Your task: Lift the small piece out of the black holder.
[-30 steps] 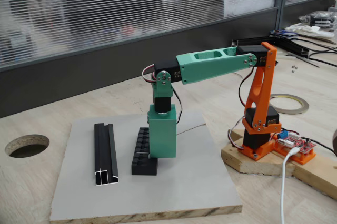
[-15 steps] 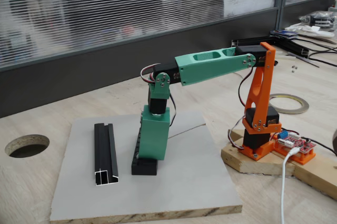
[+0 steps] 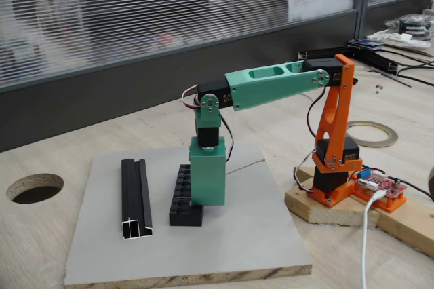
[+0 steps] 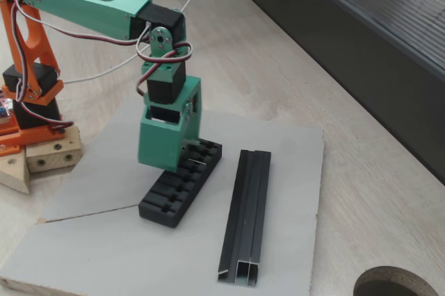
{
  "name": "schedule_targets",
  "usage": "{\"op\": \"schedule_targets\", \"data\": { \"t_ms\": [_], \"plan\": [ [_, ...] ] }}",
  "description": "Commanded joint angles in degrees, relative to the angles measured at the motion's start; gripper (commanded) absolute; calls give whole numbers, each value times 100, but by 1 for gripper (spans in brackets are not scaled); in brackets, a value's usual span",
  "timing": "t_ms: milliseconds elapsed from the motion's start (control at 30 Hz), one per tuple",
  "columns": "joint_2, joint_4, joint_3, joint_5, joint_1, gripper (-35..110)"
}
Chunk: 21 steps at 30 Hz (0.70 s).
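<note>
gripper (image 4: 182,160) over black holder (image 4: 170,195), lengthwise toward camera.

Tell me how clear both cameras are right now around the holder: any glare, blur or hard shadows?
Both fixed views are evenly lit, with soft shadows and no glare on the grey board. In a fixed view the black holder reads dark and low in detail; in the other its slots are sharper. The end effector covers part of it, jaws unreadable.
</note>
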Motion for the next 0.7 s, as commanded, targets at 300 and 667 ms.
{"op": "schedule_targets", "data": {
  "t_ms": [300,667],
  "plan": [
    [246,132,-62,-26,615,66],
    [246,141,-70,-703,729,66]
  ]
}}
